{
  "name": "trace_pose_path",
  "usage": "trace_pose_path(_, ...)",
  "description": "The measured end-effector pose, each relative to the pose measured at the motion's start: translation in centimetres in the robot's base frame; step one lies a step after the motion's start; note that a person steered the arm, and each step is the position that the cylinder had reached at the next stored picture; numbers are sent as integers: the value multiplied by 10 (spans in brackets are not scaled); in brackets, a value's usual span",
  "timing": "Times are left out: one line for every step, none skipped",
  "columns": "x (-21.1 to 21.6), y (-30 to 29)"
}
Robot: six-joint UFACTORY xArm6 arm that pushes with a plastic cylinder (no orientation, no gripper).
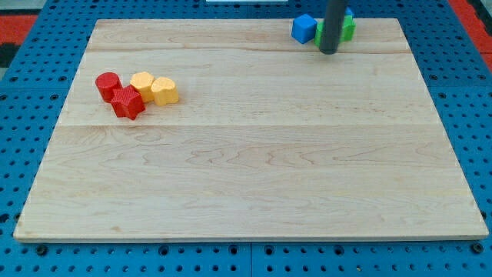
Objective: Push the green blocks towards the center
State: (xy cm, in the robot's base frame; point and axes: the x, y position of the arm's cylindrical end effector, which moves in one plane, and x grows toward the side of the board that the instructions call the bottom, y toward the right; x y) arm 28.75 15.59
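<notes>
Looking down on a pale wooden board (254, 169) over a blue pegboard, we saw our rod in the upper right of the frame, its tip (328, 51) resting on the board just below a tight knot of blocks. We had no fingers to open or close, only that plain rod end.

The green block (348, 28) sat near the board's top edge, mostly hidden behind the rod, so we could not tell its shape or whether more than one green piece was there. A blue block (304, 28) lay just to its left, close or touching. A sliver of blue also showed above the green.

In the upper left sat four blocks well away from us: a red cylinder (108, 83), a red star (128, 103), a yellow block (142, 82) and a second yellow block (165, 91).

We judged the main risk was our position. The tip stood on the centre side of the green, so any push from there would have driven it off the top edge. Circling behind risked knocking the blue block along, or clipping the green sideways and sending it right.
</notes>
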Motion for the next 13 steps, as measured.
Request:
trace_pose_path(-11, 85)
trace_pose_path(-75, 142)
trace_pose_path(-96, 135)
trace_pose_path(-96, 127)
trace_pose_path(-96, 102)
trace_pose_path(-96, 57)
trace_pose_path(-89, -1)
trace_pose_path(-56, -17)
trace_pose_path(-29, -32)
trace_pose_path(-20, -77)
trace_pose_path(-4, -110)
trace_pose_path(-16, -178)
trace_pose_path(-15, -266)
